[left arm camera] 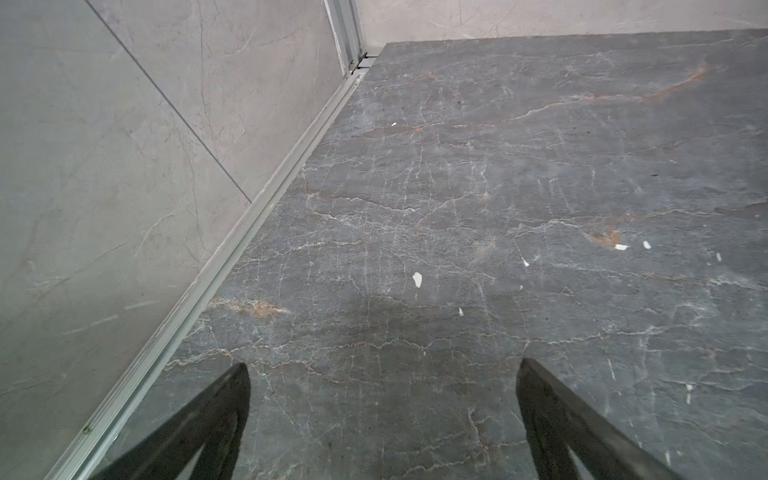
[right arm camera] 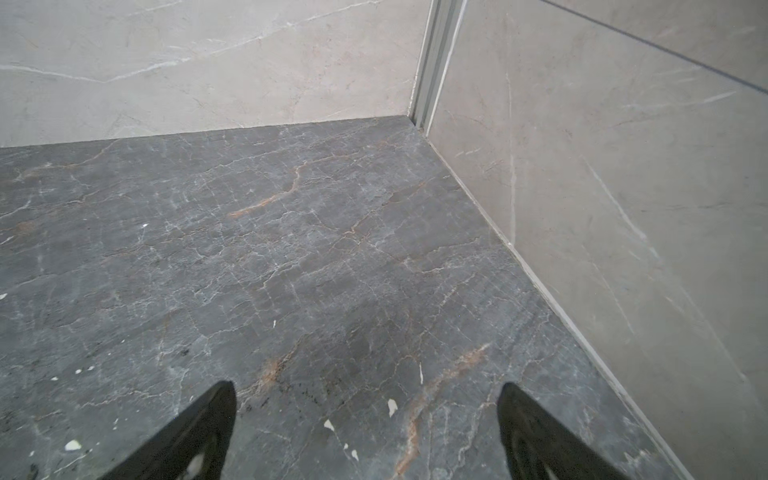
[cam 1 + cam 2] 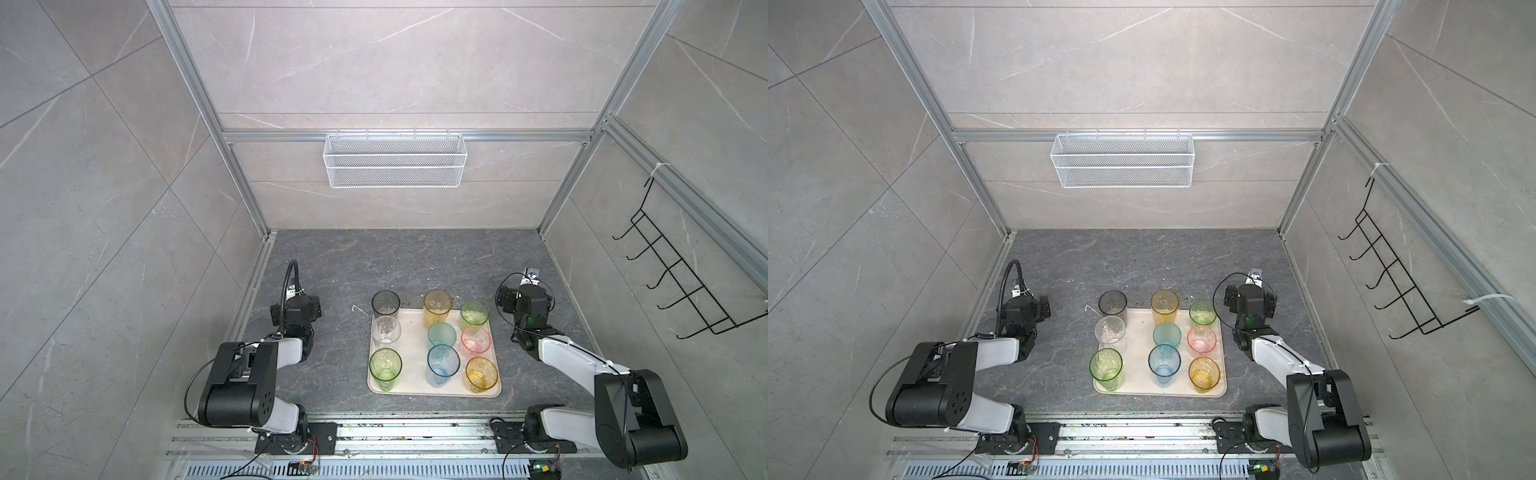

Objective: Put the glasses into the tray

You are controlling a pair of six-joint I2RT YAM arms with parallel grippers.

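The left tool (image 1: 383,365) is seen in the left wrist view with its fingers spread wide over bare counter (image 1: 457,208), and nothing is held between them. In both top views this arm is found well left of the tray (image 3: 411,388).

The cream tray is laid on the counter between the two arms, and the glasses (image 3: 1166,332) are stood upright on it in three columns. In the left column the smoky grey glass (image 3: 385,303) is placed at the far corner, with its base inside the rim. The clear glass (image 3: 386,330) is set just in front of it, and the near green glass (image 3: 385,368) at the front.

In the middle column the tall amber glass (image 3: 437,307), the teal glass (image 3: 441,334) and the blue glass (image 3: 443,363) are lined from far to near. In the right column the far green glass (image 3: 473,313), the pink glass (image 3: 476,338) and the short amber glass (image 3: 481,374) are ranged likewise.

The right tool (image 2: 366,386) is shown in the right wrist view spread and empty above bare counter, well right of the tray.
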